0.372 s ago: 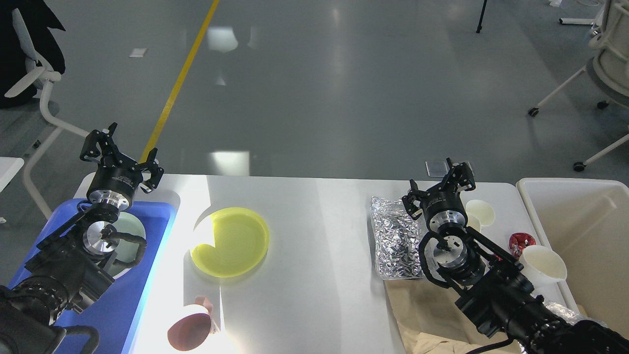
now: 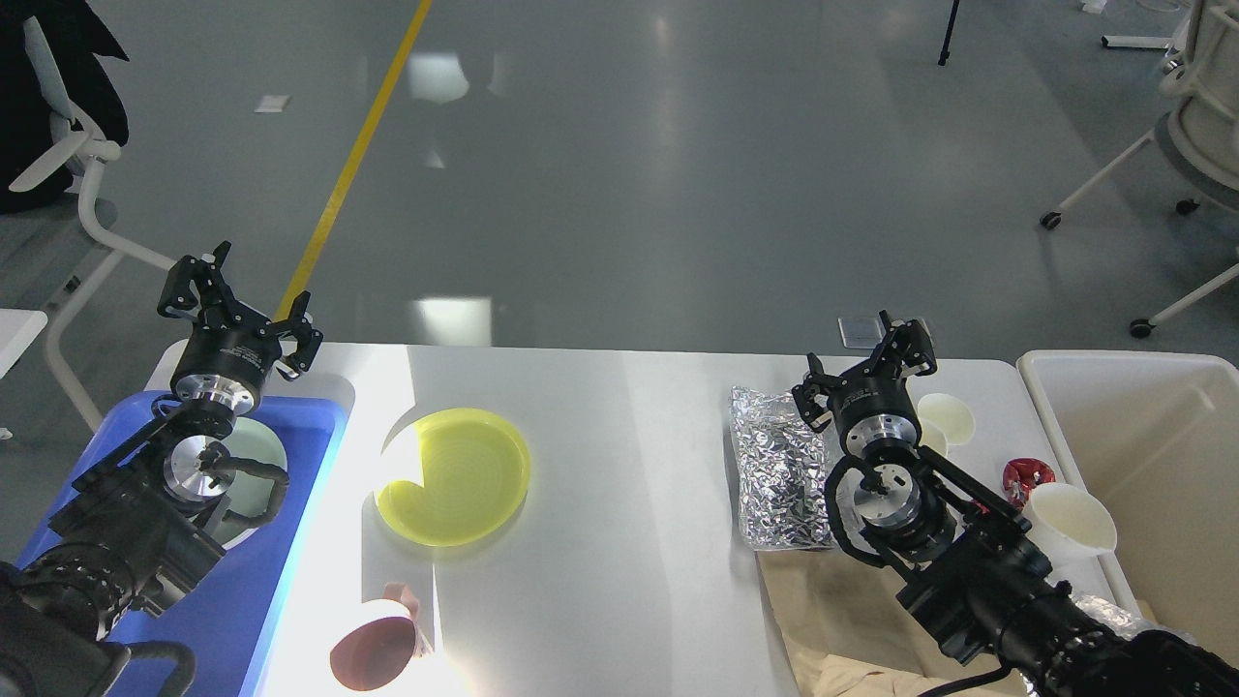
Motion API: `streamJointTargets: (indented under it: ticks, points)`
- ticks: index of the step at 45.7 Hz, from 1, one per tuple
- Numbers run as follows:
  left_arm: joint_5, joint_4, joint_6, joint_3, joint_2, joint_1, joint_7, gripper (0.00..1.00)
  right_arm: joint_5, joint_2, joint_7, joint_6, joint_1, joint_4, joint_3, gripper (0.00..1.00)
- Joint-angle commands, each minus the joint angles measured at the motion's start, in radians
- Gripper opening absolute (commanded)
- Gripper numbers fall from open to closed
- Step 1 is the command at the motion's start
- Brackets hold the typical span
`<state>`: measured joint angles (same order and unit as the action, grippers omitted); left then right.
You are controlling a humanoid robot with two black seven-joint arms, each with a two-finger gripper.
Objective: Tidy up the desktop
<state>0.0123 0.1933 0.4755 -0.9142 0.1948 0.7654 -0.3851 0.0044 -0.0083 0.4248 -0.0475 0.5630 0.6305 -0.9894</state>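
My left gripper [image 2: 242,302] hangs with its fingers spread and nothing between them, above the far left corner of the desktop [image 2: 619,465]. Just below it, under my left arm, lies a blue tray [image 2: 290,484] holding a pale round dish [image 2: 254,455] that my wrist partly hides. To the right of that hand a yellow plate [image 2: 455,476] sits flat on the desktop, and nearer to me, past the plate, a reddish-brown cup [image 2: 373,653] lies on its side at the near edge.

My right gripper [image 2: 864,363] is also spread wide and empty, held above the far right part of the desktop. Just to its left, below it, a crinkled silver foil bag [image 2: 779,469] lies flat. To its right stands a small white cup [image 2: 947,416]; closer to me on that side are a red shiny wrapper [image 2: 1028,474] and a white cup [image 2: 1070,523] tipped toward the beige bin [image 2: 1152,465], which stands beside the desktop's right end. Under my right forearm a sheet of brown paper [image 2: 832,610] covers the near right corner.

The desktop itself stretches between both hands, wide and pale grey.
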Motion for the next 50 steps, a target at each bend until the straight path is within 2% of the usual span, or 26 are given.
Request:
streamJointTargets:
  ticks: [1, 8, 10, 16, 26, 31, 41, 50]
  points:
    - [0.000, 0.000, 0.000, 0.000, 0.000, 0.000, 0.000, 0.98, -0.001, 0.001, 0.000, 0.000, 0.000, -0.002, 0.000, 1.00]
    - [0.000, -0.002, -0.006, -0.006, 0.000, 0.002, 0.000, 0.98, 0.000, 0.001, 0.000, 0.000, 0.000, 0.000, 0.000, 1.00]
    - [0.000, 0.000, -0.020, 0.003, -0.003, 0.009, 0.017, 0.98, 0.000, 0.001, 0.000, 0.000, 0.000, 0.000, 0.000, 1.00]
    - [0.006, 0.000, -0.020, 0.026, -0.023, 0.032, 0.020, 0.98, -0.001, 0.001, 0.000, 0.000, 0.000, -0.002, 0.000, 1.00]
    - [0.014, 0.000, -0.018, 0.190, 0.020, 0.210, 0.020, 0.98, 0.000, -0.001, -0.001, 0.000, 0.000, -0.002, 0.000, 1.00]
    - [0.017, 0.000, -0.018, 0.331, 0.037, 0.284, 0.022, 0.98, 0.000, 0.001, 0.000, 0.000, 0.000, -0.002, 0.000, 1.00]
    - [0.017, 0.000, -0.018, 0.719, 0.017, 0.482, 0.022, 0.98, 0.000, 0.001, 0.000, 0.000, 0.000, 0.000, -0.001, 1.00]
    - [0.018, 0.000, -0.011, 0.969, 0.015, 0.604, 0.022, 0.98, 0.000, 0.001, -0.001, 0.000, -0.002, 0.002, 0.000, 1.00]
